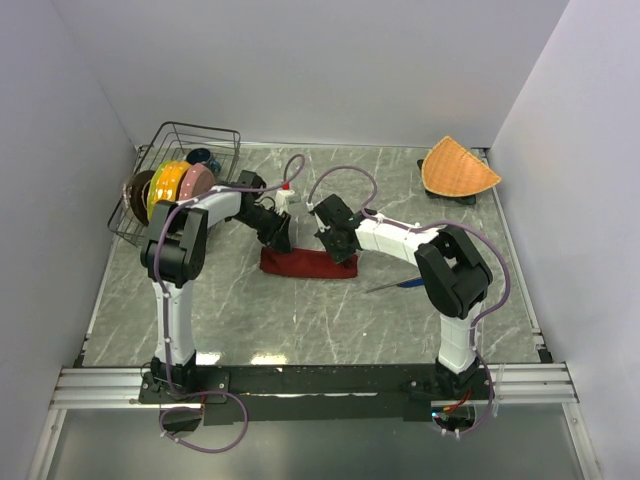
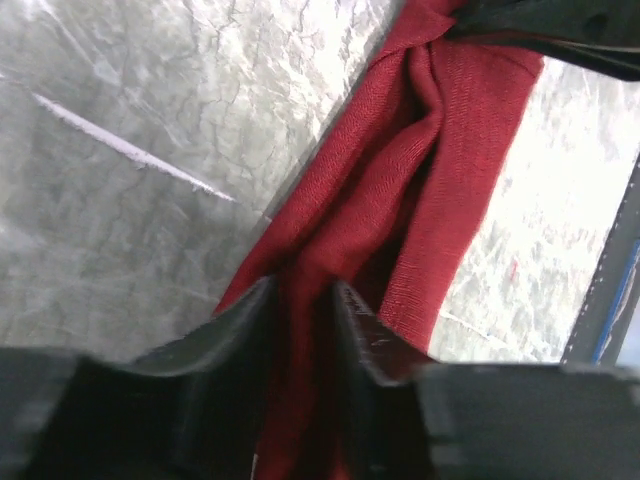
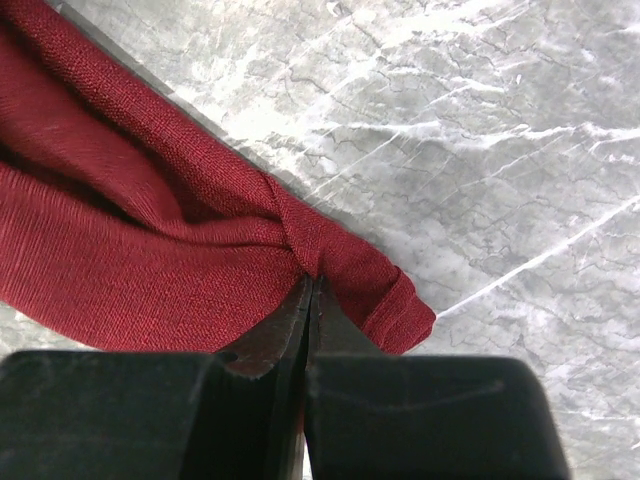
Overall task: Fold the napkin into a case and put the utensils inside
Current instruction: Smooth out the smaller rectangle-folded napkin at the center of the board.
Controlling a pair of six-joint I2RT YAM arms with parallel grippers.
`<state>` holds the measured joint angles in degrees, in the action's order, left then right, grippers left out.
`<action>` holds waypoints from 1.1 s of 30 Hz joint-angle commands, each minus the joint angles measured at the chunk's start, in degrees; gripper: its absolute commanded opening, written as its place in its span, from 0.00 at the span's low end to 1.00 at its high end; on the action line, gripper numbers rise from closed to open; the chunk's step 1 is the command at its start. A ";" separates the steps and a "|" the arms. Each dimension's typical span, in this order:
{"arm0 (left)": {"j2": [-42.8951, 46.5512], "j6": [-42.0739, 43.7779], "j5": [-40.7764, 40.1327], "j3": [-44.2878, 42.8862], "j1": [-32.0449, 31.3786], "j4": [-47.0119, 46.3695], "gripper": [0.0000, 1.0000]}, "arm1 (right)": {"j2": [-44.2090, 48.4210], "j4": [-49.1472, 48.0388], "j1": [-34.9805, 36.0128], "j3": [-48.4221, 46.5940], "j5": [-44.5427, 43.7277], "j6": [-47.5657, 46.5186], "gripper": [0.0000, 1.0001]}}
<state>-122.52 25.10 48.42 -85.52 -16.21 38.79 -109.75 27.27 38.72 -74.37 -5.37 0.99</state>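
Grey marble tabletop is carrying the napkin (image 1: 303,264), lying bunched in a strip right of the wire rack (image 1: 215,138). The right gripper (image 3: 310,285) is pinching one corner; the left gripper (image 2: 300,296) is straddling a fold, jaws parted. Folding seems underway; next comes flattening.

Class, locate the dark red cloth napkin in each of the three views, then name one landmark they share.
Top external: the dark red cloth napkin lies at the centre.
Left wrist: it runs from top right down into the left claw.
Right wrist: it fills the left side, pinched near its corner by the right claw.
Shared landmark: the grey marbled tabletop.
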 commanded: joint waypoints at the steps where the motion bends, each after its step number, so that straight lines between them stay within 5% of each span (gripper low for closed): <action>1: 2.97 -2.42 6.57 -0.09 3.19 -0.63 0.45 | -2.30 1.74 -0.58 -0.87 -1.05 -0.47 0.00; 7: 9.30 -3.93 13.62 2.01 4.26 -4.95 0.50 | -3.36 0.95 -0.66 -1.04 -0.79 -0.47 0.00; 18: 8.53 -0.05 8.71 5.88 -0.67 -4.50 0.52 | -3.54 -0.11 -0.58 -1.13 -0.96 -2.84 0.00; 30: 5.63 -2.34 5.45 7.29 -2.34 -8.29 0.48 | -3.18 -0.55 -0.57 -0.60 -0.52 -3.46 0.00; 33: 5.10 -1.64 5.72 6.50 -2.43 -7.23 0.38 | -3.27 -0.55 -0.57 -0.78 -0.43 -3.46 0.00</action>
<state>-116.38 22.79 53.65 -78.17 -18.22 32.88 -110.52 27.35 38.74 -75.05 -4.75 -1.50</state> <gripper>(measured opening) 0.456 0.007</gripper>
